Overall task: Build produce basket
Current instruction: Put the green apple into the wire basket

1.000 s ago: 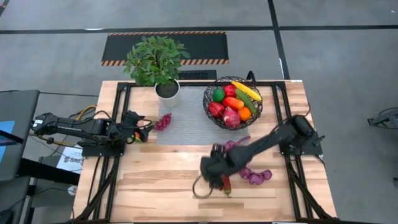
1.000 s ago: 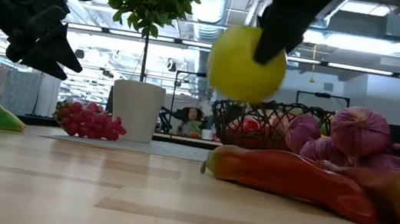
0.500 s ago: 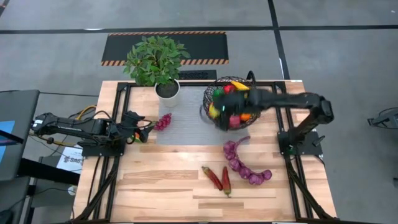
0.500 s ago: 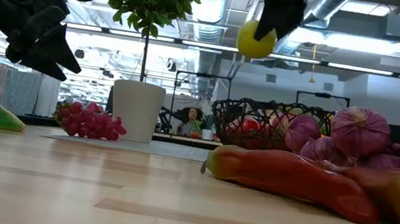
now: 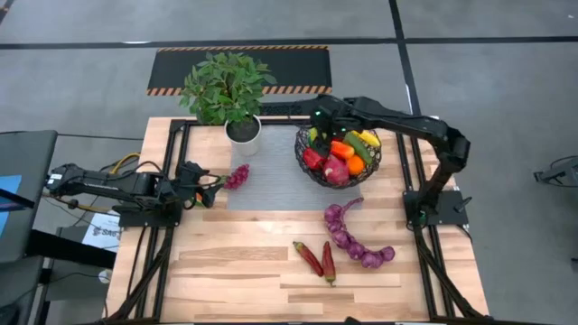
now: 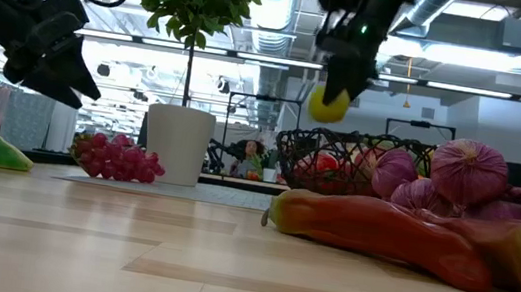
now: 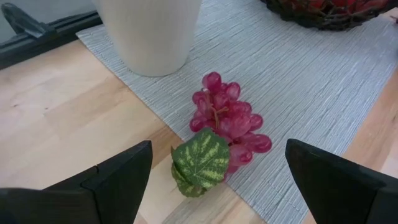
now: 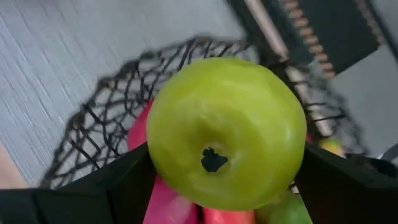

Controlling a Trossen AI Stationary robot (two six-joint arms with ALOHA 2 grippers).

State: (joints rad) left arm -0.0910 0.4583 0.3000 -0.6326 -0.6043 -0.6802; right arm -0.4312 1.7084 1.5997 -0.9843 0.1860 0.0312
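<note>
Presently a yellow-green apple (image 8: 225,132) is held between the fingers of the right gripper (image 6: 333,93), which are pinched on its flanks, and it is carried above the back part of the wire basket (image 5: 338,149) at the far right of the table. The apple appears to be a smooth, rigid, light toy (a judgement only), so it can be expected to slip or roll if squeezed off-centre; a hold across its widest part is best advised. It should drop well onto the produce already heaped inside, though a bounce out is possible. The left gripper (image 7: 214,180) is parked by the table's left edge, fingers spread wide and empty, with the purple grapes (image 7: 227,122) lying just ahead on the mat.
</note>
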